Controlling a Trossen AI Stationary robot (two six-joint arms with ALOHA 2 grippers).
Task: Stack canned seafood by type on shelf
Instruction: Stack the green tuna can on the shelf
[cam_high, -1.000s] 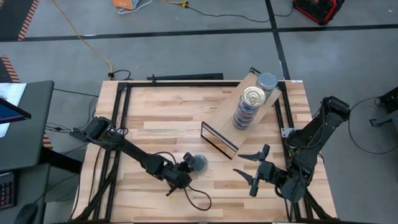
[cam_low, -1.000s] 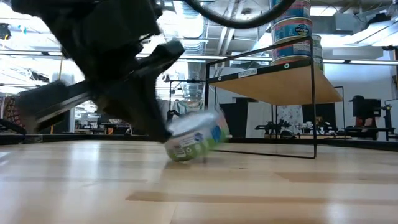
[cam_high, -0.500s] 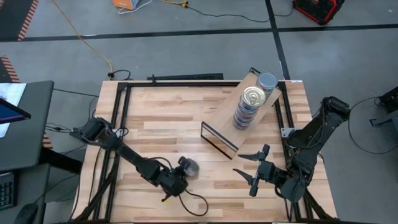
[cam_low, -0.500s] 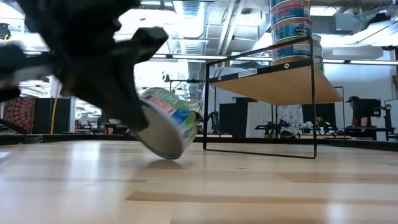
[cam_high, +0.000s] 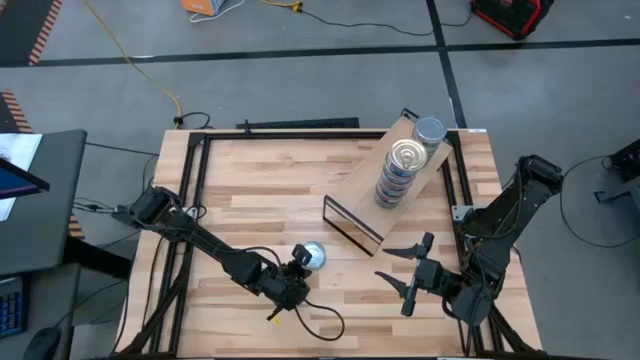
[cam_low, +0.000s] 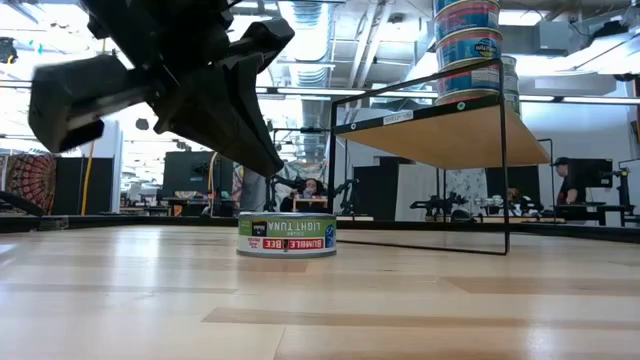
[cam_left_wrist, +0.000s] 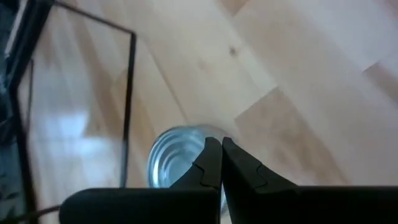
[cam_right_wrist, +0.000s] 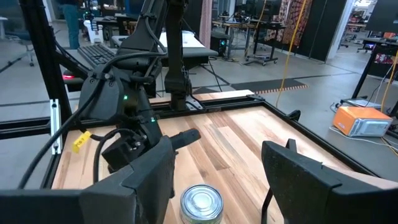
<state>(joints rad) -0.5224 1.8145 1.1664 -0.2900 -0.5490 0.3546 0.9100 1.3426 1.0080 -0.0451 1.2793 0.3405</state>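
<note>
My own left wrist view shows only part of the tin (cam_left_wrist: 177, 155): my shut fingers (cam_left_wrist: 214, 168) cover its right side. In the low view, the picture's top edge cuts off the stacked tins (cam_low: 467, 45) on the shelf (cam_low: 450, 130), and people far behind are too small to make out

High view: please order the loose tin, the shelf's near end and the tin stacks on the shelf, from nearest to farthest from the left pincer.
1. Loose tin: flat on the table, right beside the shut left pincer.
2. Shelf's near end: toward the table's middle.
3. Tin stacks: at the shelf's far end, near the table's far right corner.
</note>
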